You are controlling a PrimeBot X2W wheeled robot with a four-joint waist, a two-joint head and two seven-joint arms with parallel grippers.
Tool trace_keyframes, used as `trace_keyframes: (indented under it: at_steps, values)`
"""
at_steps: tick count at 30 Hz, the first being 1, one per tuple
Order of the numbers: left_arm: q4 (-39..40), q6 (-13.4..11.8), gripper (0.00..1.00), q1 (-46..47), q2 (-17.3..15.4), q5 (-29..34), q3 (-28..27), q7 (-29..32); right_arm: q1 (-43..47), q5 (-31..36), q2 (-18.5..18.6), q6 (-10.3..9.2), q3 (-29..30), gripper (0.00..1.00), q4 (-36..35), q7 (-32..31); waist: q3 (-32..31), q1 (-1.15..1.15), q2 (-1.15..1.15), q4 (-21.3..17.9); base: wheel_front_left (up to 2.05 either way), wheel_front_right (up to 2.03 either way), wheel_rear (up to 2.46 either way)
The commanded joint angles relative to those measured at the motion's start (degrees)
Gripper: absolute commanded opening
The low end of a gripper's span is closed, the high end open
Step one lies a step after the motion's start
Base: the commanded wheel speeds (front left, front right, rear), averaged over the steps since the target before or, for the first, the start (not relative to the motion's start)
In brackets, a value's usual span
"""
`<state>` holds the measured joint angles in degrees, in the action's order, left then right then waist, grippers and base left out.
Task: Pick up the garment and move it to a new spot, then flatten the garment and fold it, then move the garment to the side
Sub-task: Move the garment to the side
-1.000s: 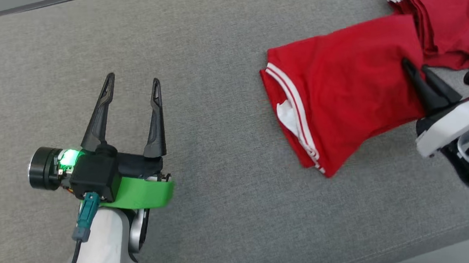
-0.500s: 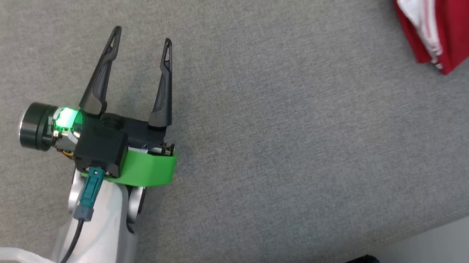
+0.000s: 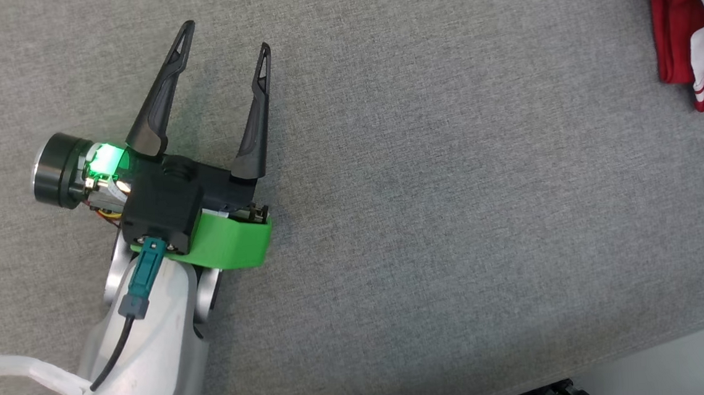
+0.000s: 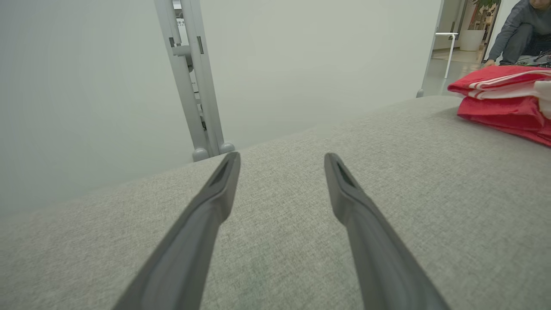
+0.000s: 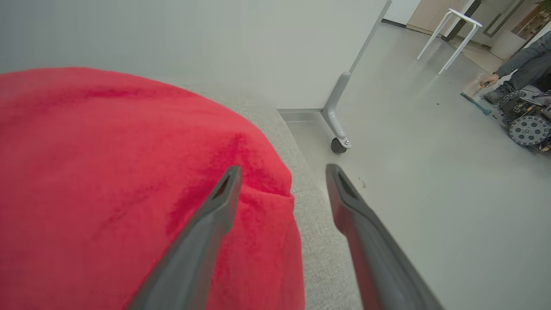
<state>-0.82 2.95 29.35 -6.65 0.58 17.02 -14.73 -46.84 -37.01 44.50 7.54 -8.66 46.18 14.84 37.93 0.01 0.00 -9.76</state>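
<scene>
The red garment (image 3: 693, 31) with white stripes lies folded at the far right edge of the grey cushion in the head view. My left gripper (image 3: 226, 36) hovers open over bare fabric at the left, far from the garment. In the left wrist view the garment (image 4: 503, 103) rests off to the upper right, beyond my open left gripper (image 4: 282, 159). In the right wrist view my right gripper (image 5: 284, 170) stands open with nothing between its fingers, the left finger over the red garment (image 5: 107, 185), the right finger past the cushion's edge.
The grey cushion (image 3: 452, 215) spreads wide between my left gripper and the garment. Its front edge runs along the lower right, with floor (image 5: 409, 142) beyond. A wheeled partition leg (image 5: 338, 129) stands near the cushion's end. A person (image 5: 521, 64) sits on the floor far off.
The right gripper has carried the garment to the frame's right edge and left the view. One second ago the right gripper was shut on the garment; it now stands open.
</scene>
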Motion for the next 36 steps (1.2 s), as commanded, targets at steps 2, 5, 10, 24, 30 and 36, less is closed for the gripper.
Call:
trace_keyframes:
  at_steps: [2, 5, 10, 24, 30, 36]
  values:
    - [-0.8, -0.6, 1.00, -1.2, -0.6, -0.6, -0.2, -0.3, 3.2, 2.2, -1.5, -0.12, 3.8, 1.00, -2.8, 0.3, -3.0, -0.01, 0.00, -0.5, 0.00, 0.00, 0.00]
    - [-1.8, -1.1, 1.00, -2.9, -0.5, -1.4, -0.6, -0.4, 8.1, 5.9, -4.6, -0.11, 9.5, 1.00, -8.9, 0.3, -6.1, -0.01, 0.00, -1.1, 0.00, 0.00, 0.00]
    - [-2.8, -2.1, 1.00, -6.7, -0.8, -2.7, -1.7, -0.4, 17.4, 11.5, -12.2, -0.12, 14.7, 1.00, -21.2, 0.3, -10.9, -0.01, 0.00, -2.1, 0.00, 0.00, 0.00]
    - [-5.1, -4.9, 1.00, -16.0, 0.4, -7.7, -4.7, -0.4, 37.3, 19.7, -29.8, -0.10, 10.4, 1.00, -44.1, 0.3, -21.1, -0.01, 0.00, 3.2, 0.00, 0.00, 0.00]
    - [-6.0, -5.7, 1.00, -19.2, 1.3, -9.0, -5.5, -0.4, 43.2, 21.3, -34.0, -0.11, 10.1, 1.00, -47.3, 0.3, -25.0, -0.01, 0.00, 8.4, 0.00, 0.00, 0.00]
    - [-7.0, -5.7, 1.00, -23.7, 0.6, -9.5, -7.4, -0.5, 48.1, 22.3, -35.9, -0.11, 9.8, 1.00, -49.3, -0.6, -29.2, -0.01, 0.00, 10.9, 0.00, 0.00, 0.00]
